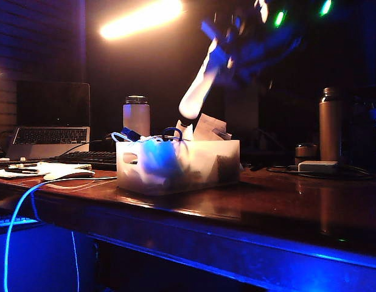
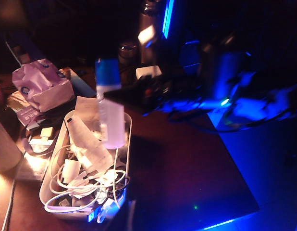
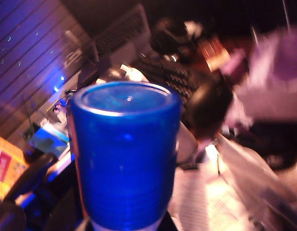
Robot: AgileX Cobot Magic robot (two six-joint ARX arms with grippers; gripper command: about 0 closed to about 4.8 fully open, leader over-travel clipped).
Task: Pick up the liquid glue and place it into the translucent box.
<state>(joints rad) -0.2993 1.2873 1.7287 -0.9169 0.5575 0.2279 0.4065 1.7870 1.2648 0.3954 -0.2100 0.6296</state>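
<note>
Above the translucent box [image 1: 177, 165], in mid-air: liquid glue [image 1: 198, 91], small cylindrical bottle, white body, blue cap uppermost, tilted in the exterior view with its rounded white base lowest and clear of the box contents. Seen again from the left wrist view [image 2: 109, 107] as pale body with blue cap, hanging over the far end of the box [image 2: 128, 126]. Fills the right wrist view [image 3: 125, 154]: glossy blue cap, flat top with a small central nub, white body just visible beneath.

Right gripper [image 1: 219, 56]: blurred blue mass at the bottle's cap end, high over the box; clamped on the liquid glue near the cap. Fingers themselves not clearly resolved.

Left gripper: jaws fully shut, empty.

Translucent box: frosted whitish rectangular bin on the dark wooden table [image 1: 285, 201], crowded with white cables, paper and small oddments.

Behind the box: white bottle with dark lid [image 1: 136, 114]. Far right: tall metal flask [image 1: 330, 123]. Far left: open laptop [image 1: 51, 121].
</note>
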